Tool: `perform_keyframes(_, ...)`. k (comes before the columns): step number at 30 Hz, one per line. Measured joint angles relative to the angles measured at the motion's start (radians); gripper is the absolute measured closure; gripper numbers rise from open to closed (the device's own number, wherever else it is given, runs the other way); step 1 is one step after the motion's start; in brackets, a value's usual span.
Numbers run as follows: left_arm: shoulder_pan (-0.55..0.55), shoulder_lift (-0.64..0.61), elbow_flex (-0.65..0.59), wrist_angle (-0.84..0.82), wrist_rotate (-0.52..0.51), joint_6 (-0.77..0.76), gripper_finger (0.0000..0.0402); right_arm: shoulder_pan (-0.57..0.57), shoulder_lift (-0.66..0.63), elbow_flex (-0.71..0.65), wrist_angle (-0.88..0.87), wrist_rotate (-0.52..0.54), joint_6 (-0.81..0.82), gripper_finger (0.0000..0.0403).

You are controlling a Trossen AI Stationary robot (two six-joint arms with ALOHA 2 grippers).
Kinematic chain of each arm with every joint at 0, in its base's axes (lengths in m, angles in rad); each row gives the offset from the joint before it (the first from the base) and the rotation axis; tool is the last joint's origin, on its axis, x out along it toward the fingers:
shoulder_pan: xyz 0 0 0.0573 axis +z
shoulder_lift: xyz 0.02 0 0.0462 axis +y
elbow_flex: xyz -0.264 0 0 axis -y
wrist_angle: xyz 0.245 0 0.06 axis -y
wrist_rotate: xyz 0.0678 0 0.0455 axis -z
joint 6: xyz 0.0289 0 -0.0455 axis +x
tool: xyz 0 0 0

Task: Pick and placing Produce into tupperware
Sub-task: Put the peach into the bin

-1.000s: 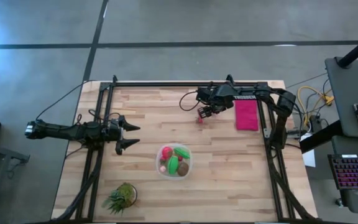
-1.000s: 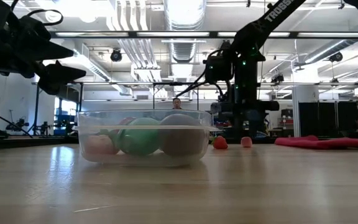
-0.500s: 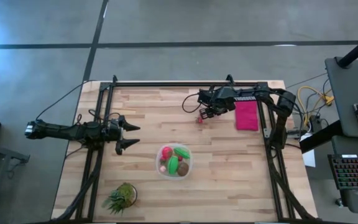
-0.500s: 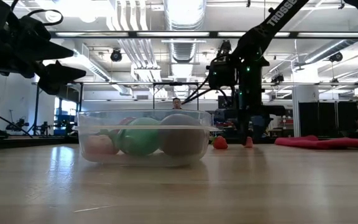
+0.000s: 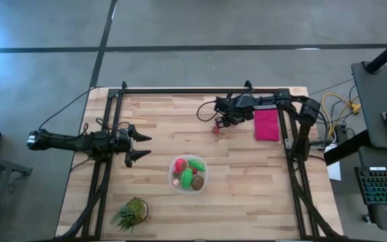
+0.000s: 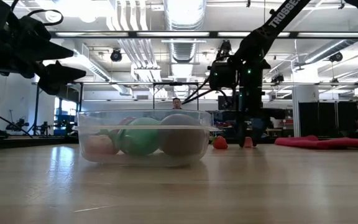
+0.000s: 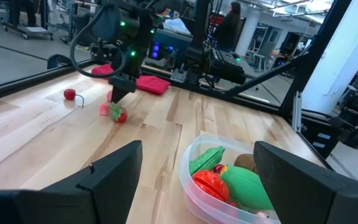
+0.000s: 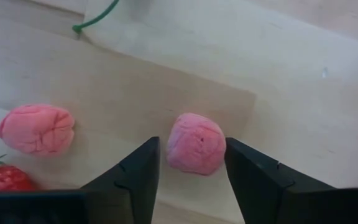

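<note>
Two small pink rounded berry pieces on wooden table [image 5: 247,175]: one [image 8: 195,144] sits between right tool's [image 8: 190,168] narrowly parted fingers, contact not clear; other [image 8: 36,129] beside that tool, red strawberry [image 8: 4,178] next to it. Clear shallow plastic tupperware [image 5: 188,173], produce inside, well apart. Left tool [image 5: 141,146] spread wide, empty, at table's left edge.

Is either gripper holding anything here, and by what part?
The right gripper brackets a pink piece at its sides on the table; firm contact cannot be told. The left gripper is open and empty.
</note>
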Motion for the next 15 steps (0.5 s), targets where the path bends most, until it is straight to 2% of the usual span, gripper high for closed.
perform_keyframes(12,0.000,0.000,0.000,0.000,0.000,0.000,0.0107,0.001,0.002,0.032,0.002,-0.005,-0.010,0.0288)
perform_keyframes(15,0.000,0.000,0.000,0.000,0.000,0.000,0.0107,0.007,0.000,0.056,0.001,-0.072,-0.046,0.0293)
